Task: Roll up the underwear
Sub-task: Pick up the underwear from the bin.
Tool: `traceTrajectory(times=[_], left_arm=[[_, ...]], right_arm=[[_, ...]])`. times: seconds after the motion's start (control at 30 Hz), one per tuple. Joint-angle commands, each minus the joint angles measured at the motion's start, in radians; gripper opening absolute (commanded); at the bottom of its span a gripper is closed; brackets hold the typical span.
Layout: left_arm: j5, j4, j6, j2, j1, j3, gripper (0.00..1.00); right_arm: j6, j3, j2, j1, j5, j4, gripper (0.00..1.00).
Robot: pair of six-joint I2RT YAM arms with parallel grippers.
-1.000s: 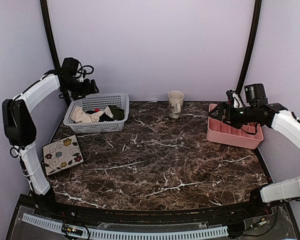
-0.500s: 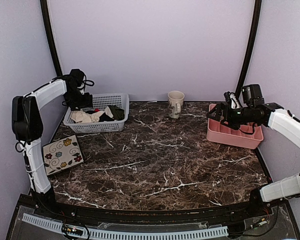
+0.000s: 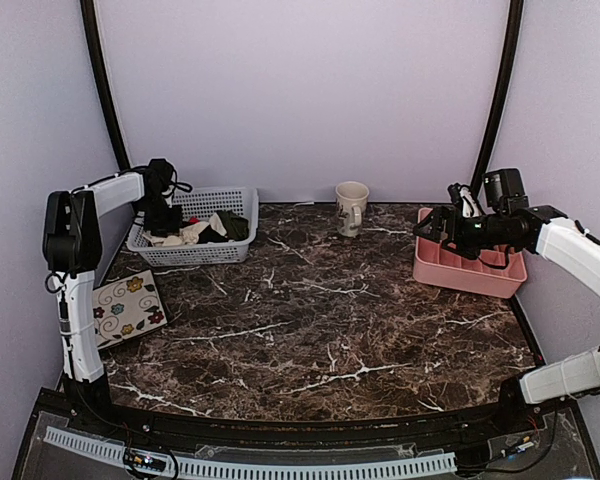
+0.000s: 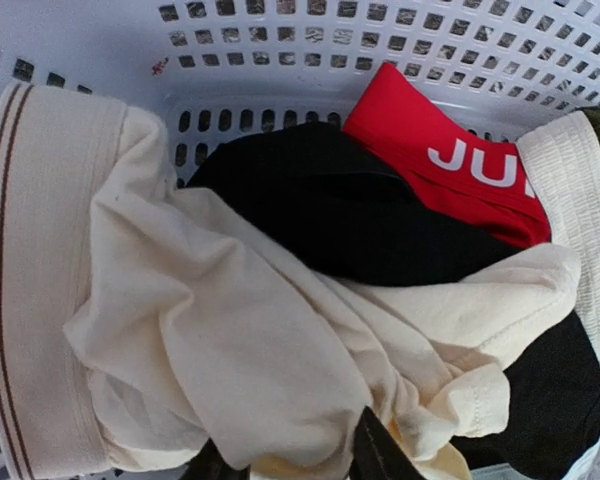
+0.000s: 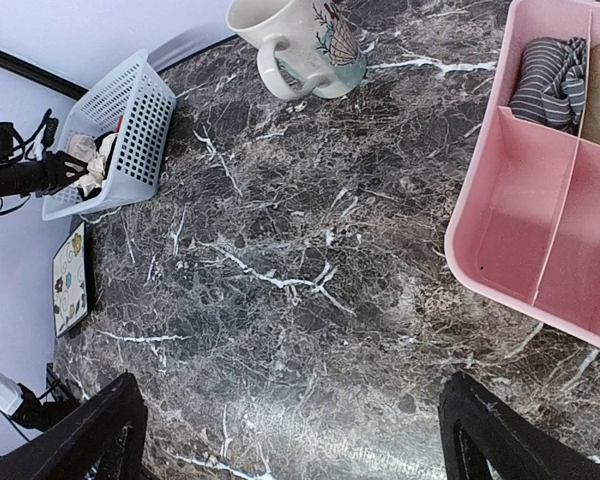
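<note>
Dark marble table point(image 3: 320, 320), and on it the white plastic lattice basket point(image 3: 190, 253). Inside the basket, the plain cream-beige cloth underwear point(image 4: 230, 330) lies crumpled on top, against a black garment point(image 4: 350, 210). Left gripper point(image 4: 290, 458) is down in the basket, jaws partly open, cream cloth bunched between them; clamped or not, can't tell. Right gripper point(image 5: 295, 435) hangs spread wide, empty, well away from the basket.
</note>
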Motion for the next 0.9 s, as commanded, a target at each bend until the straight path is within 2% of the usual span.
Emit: traceTrajectory(times=[0.0,0.1,0.3,0.63,0.87], left_arm=[[-0.003,-0.001,0.014,-0.01,0.008,0.082,0.24],[-0.003,-0.022,0.019,-0.043,0.009,0.116,0.01],[0.038,-0.055,0.028,-0.157,0.008,0.169,0.0],[0.328,0.04,0.005,-0.399,-0.023,0.158,0.0],[0.488,0.117,-0.047,-0.533,-0.132,0.128,0.0]], right_arm=[[-0.001,0.003,0.001,0.001,-0.009,0.029,1.0],[-0.006,0.008,0.002,0.001,-0.011,0.026,1.0],[-0.005,0.012,-0.004,0.001,-0.013,0.027,1.0],[-0.003,0.005,-0.028,0.001,-0.024,0.047,1.0],[0.0,0.007,-0.039,0.001,-0.031,0.061,1.0]])
